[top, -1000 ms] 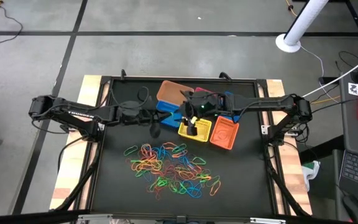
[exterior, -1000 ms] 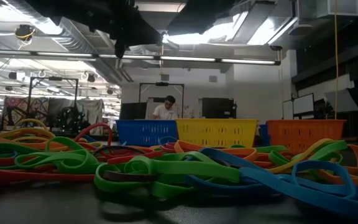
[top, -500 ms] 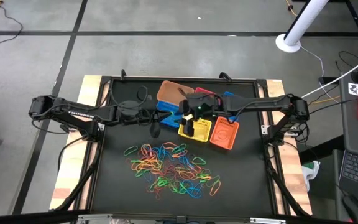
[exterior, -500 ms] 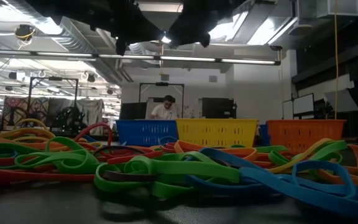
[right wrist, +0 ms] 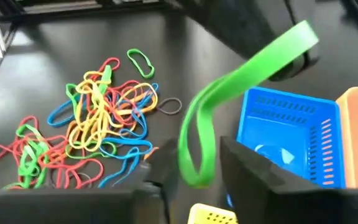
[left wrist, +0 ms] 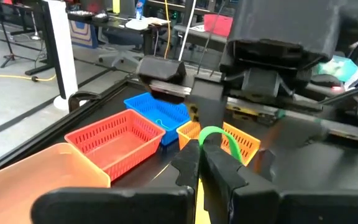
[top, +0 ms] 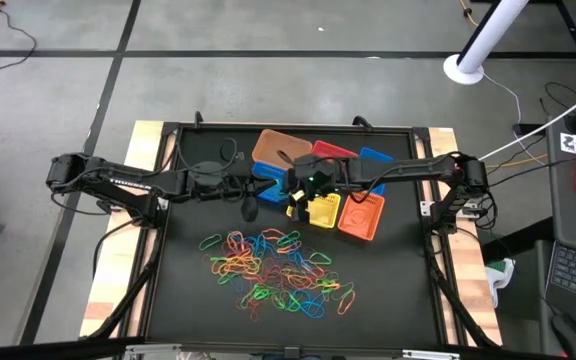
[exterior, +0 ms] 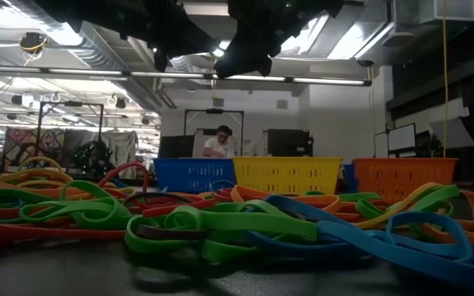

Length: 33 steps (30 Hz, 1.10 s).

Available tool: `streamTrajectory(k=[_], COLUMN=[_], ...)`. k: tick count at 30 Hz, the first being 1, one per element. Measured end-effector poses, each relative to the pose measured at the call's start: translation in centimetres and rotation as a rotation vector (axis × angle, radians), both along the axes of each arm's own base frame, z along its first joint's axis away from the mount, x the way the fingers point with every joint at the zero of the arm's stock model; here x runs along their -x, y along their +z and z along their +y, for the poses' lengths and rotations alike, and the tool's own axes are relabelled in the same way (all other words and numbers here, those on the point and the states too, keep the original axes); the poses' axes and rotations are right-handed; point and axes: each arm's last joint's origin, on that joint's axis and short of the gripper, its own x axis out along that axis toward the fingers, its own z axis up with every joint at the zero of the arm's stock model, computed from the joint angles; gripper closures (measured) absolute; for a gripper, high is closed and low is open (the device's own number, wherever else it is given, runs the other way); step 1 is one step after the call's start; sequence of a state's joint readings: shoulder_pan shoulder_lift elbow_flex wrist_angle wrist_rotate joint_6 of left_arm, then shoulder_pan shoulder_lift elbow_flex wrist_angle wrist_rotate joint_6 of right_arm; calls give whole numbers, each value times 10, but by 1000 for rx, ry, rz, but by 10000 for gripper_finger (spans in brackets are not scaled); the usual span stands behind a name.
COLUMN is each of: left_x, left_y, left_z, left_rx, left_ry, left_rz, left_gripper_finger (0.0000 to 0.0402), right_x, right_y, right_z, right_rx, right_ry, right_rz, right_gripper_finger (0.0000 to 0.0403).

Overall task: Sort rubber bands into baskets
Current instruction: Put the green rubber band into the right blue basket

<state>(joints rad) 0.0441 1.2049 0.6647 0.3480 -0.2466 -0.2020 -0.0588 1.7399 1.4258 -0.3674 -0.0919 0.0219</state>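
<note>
While the right gripper (top: 296, 196) hangs above the near edge of the basket cluster, we log it as clenched on one green rubber band (right wrist: 229, 99), whose loop stands out beyond the fingers toward a blue basket (right wrist: 288, 140); the left gripper (top: 249, 210) waits just beside the cluster, and its fingers are shut; its wrist view shows the green band past its own fingers. Baskets entered: tan-orange basket (top: 275, 148), red basket (top: 334, 152), a blue one at the left of the group and another at the back, yellow basket (top: 320, 211), orange basket (top: 361, 216), all touching or nearly so at the far part of the table (top: 183, 280); loose rubber bands (top: 273, 268) lie in a tangled heap nearer the front. Risks we note: baskets packed this closely invite a drop into the wrong compartment; the springy band may cling to a finger on release, or flick out over a low rim.
</note>
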Motion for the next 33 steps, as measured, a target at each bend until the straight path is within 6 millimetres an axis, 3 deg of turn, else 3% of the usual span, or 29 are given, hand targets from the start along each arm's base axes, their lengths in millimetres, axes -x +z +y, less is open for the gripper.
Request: streamTrajectory(k=[4, 6, 15, 22, 27, 33], left_x=[0, 0, 0, 2, 3, 4], left_y=[0, 0, -1, -9, -10, -13], left_z=[0, 0, -1, -1, -1, -1], left_rx=[0, 0, -17, -27, -22, -20], left_ry=[0, 0, -6, -10, -10, -9], left_rz=[1, 1, 21, 108, 119, 150], left_gripper_finger=[391, 391, 383, 304, 258, 243], right_x=[1, 2, 3, 11, 27, 60], right_y=[3, 3, 1, -2, 8, 15], right_z=[0, 0, 0, -5, -21, -52], right_rx=[19, 42, 60, 60, 91, 114], right_ry=[12, 30, 47, 42, -16, -132], right_rz=[-12, -9, 13, 98, 148, 311], right_gripper_finger=[379, 395, 398, 399, 401, 401])
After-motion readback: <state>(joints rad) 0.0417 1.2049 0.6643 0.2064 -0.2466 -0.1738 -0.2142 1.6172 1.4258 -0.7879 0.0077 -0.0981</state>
